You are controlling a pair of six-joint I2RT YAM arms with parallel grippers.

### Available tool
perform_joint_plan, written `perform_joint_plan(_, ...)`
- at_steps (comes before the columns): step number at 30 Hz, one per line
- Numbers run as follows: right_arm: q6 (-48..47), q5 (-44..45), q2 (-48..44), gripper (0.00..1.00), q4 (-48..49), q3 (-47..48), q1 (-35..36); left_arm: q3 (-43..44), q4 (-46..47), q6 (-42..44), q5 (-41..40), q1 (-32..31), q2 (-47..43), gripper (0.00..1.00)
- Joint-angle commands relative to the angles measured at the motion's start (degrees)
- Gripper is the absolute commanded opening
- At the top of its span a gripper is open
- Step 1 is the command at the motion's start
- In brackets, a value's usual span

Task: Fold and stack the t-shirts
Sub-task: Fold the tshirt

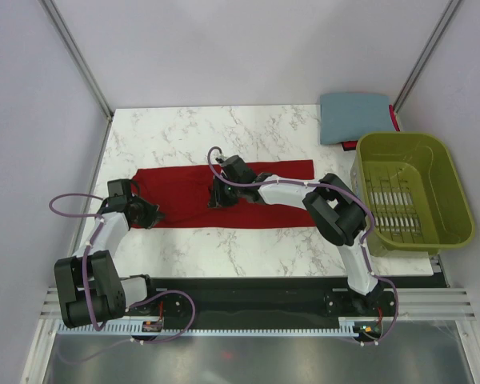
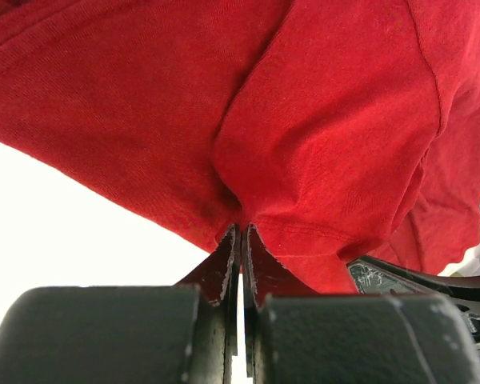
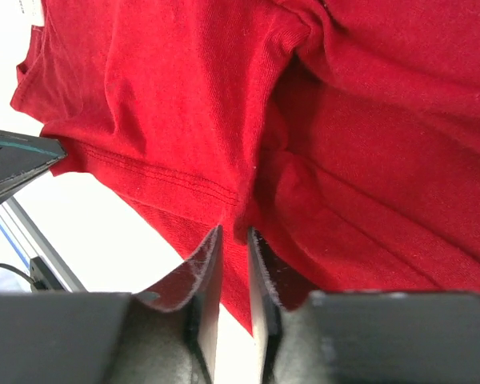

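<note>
Dark red cloth t-shirt (image 1: 180, 196) stretched across the white marble tabletop (image 1: 264, 128), a pincer at each of two spots.
It lies as a long band mid-tabletop; a folded slate blue-grey t-shirt (image 1: 352, 116) sits at the far right corner. The cloth looks light and limp and is likely to sag, so hems and folds are the best hold. The left pincer (image 2: 242, 232) pinches the shirt's left hem; the right pincer (image 3: 234, 232) pinches a mid-shirt fold.

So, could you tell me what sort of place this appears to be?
Probably a robotics lab test cell: plain panel walls on metal frame posts enclose a marble-patterned table, with a dark red t-shirt, a folded blue-grey shirt and an olive basket as props.
</note>
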Motion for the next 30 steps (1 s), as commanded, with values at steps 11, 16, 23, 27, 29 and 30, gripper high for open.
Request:
perform_joint_plan(11,0.72,2.09,-1.21,0.00,0.08,0.69,-0.09,-0.10,2.31,-2.54,-0.45,0.20,-0.67,0.02)
perform_joint_plan(16,4.67,-1.77,-0.86,0.00,1.75,2.71,-2.29,1.40,1.70,-3.07,-0.80,1.78,-0.15,0.02)
perform_joint_plan(23,9.42,-6.51,0.81,0.00,7.54,3.59,-4.05,1.84,1.70,-7.36,2.18,4.33,2.14,0.02)
perform_joint_plan(27,13.99,-9.59,2.30,0.00,14.65,3.24,-4.05,2.54,1.70,-9.74,2.27,4.42,2.14,0.02)
perform_joint_plan(29,15.66,-9.95,3.18,0.00,15.99,4.11,-3.96,3.24,1.70,-10.53,2.62,4.42,2.40,0.02)
perform_joint_plan(30,14.97,-9.43,3.27,0.00,15.21,4.55,-4.05,3.42,1.70,-10.71,2.80,4.42,2.31,0.02)
